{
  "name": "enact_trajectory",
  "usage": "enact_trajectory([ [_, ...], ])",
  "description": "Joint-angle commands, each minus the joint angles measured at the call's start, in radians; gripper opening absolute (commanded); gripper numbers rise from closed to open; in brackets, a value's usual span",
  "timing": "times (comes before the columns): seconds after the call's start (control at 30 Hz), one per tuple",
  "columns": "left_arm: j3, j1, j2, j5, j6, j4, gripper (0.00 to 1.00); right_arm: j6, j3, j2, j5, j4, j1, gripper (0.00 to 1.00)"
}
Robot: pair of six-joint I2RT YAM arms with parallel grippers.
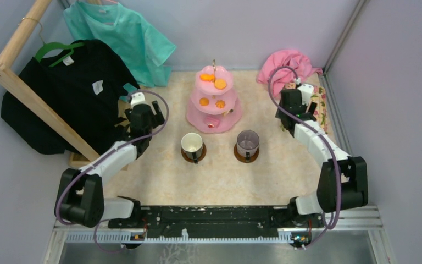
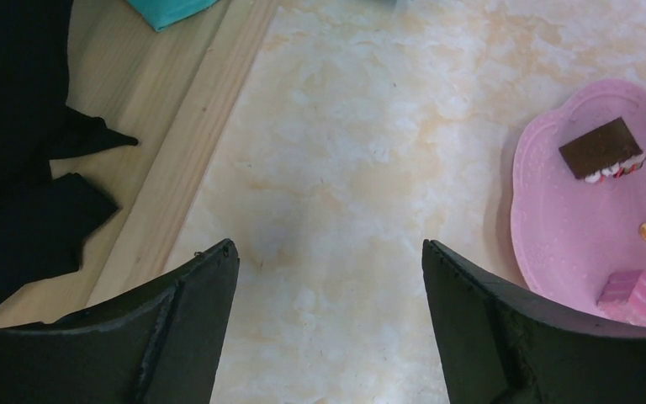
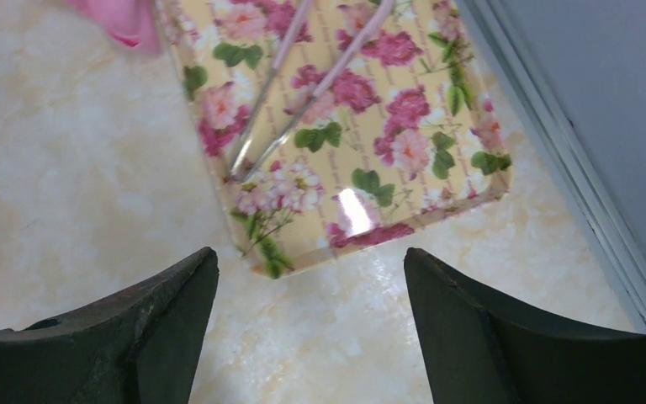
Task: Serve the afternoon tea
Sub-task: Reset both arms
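Top view, biggest first.
- Table (image 1: 159, 181): marble-look top, arm bases at 6 o'clock.
- Black shirt (image 1: 60, 93) hangs on a slanted wooden rack (image 1: 19, 88) at 9–10 o'clock. It drapes right beside the left arm, and in the left wrist view its cloth fills the 9 o'clock edge.
- Teal shirt (image 1: 126, 38) hangs at 11 o'clock against the back wall.
- Cake stand (image 1: 195, 115): pink, three tiers, upright at 12 o'clock, between the two grippers.
- Pink cloth (image 1: 288, 63) is bunched at 1 o'clock. The right arm's cable loops in front of it.
- Floral mat (image 3: 370, 151) lies at 2 o'clock along the right wall, with two thin pink-handled utensils (image 3: 303, 93) on it; I can't tell what kind.
- White mug (image 1: 192, 144) and grey-purple mug (image 1: 248, 142) stand at 6 o'clock of the stand, each on a brown saucer (image 1: 185, 155), side by side and apart.
- Snacks: orange pieces (image 1: 220, 84) are on the upper tiers. A brown slice (image 2: 601, 147) and a pink block (image 2: 639, 295) are on the bottom tier.
- Left gripper (image 2: 328, 252): fingers apart, nothing between them, over bare table at 9 o'clock of the stand. The bottom tier rim is at 3 o'clock in its view.
- Right gripper (image 3: 309, 257): fingers apart, empty, over the mat's near corner.
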Motion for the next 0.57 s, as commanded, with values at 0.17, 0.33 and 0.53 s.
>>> enact_trajectory([
  [0.17,-0.074,-0.027,-0.023,-0.083,0.065,0.135,0.86,0.156,0.076,0.052,0.065,-0.033,-0.064,0.86],
  [0.33,-0.101,-0.026,-0.030,-0.109,0.066,0.159,0.86,0.221,0.115,0.087,0.090,-0.095,-0.064,0.86],
  [0.53,-0.118,-0.026,-0.018,-0.128,0.064,0.188,0.86,0.221,0.093,0.049,0.104,-0.063,-0.065,0.84],
])
